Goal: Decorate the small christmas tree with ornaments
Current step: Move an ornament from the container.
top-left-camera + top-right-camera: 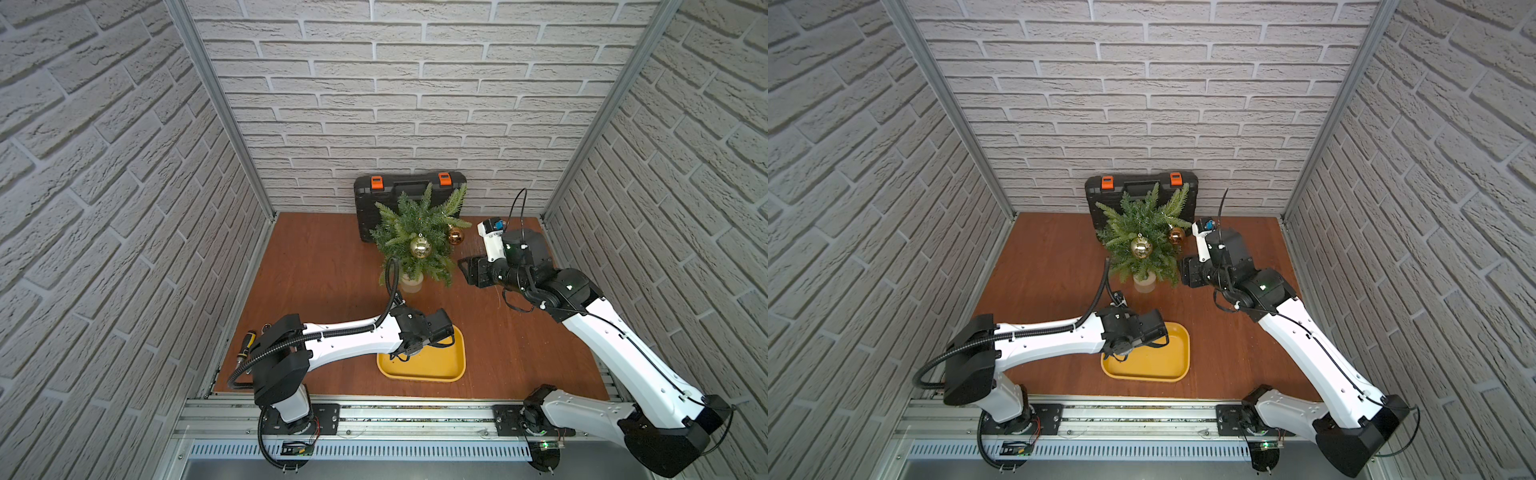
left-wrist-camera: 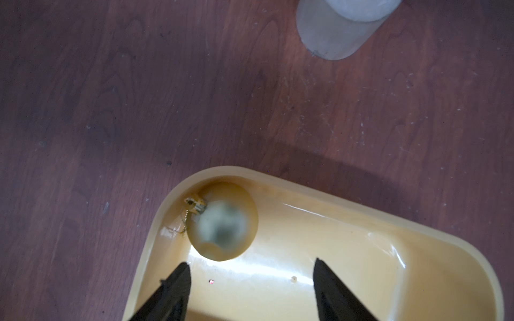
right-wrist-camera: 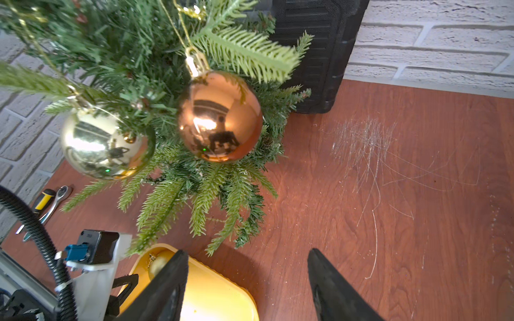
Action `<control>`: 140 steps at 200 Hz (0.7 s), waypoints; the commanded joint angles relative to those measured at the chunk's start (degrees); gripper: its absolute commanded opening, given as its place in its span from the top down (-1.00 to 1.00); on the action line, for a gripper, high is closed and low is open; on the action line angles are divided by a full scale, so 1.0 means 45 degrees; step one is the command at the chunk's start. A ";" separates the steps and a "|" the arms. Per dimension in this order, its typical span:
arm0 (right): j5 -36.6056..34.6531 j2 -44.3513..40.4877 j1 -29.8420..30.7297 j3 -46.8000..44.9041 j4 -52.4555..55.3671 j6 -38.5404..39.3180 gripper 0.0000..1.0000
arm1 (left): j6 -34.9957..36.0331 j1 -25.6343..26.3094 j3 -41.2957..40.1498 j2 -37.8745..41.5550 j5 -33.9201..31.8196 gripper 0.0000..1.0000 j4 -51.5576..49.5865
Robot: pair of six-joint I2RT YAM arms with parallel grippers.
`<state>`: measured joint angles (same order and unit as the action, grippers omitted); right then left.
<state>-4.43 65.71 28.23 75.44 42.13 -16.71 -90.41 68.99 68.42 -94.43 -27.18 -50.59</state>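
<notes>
Small christmas tree (image 1: 415, 232): stands upright on its pale base toward the back of the table (image 1: 316, 266), just in front of the black case (image 1: 365, 216).
Pale gold ornament (image 1: 420, 247): hangs by its loop on the front of the tree.
Copper ornament (image 1: 455, 236): hangs from a branch on the right arm's side.
Gold ornament (image 2: 222, 221): lies in a corner of the yellow tray (image 2: 306, 191), cap toward the rim.
Left pincer (image 2: 250, 262): released, jaws apart above the tray, just short of the gold ornament, gripping nothing.
Right pincer (image 3: 247, 251): released, empty, beside the tree's lower branches.
</notes>
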 commanded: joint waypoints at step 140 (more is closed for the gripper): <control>0.0335 -0.0522 -0.0062 -0.0244 -0.0513 -0.0007 -0.36 | -0.1896 -0.0739 -0.1722 -0.0673 0.0688 -0.33 0.2071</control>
<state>-3.11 63.90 28.23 74.76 41.76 -16.75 -98.83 66.48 61.52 -96.57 -24.60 -42.70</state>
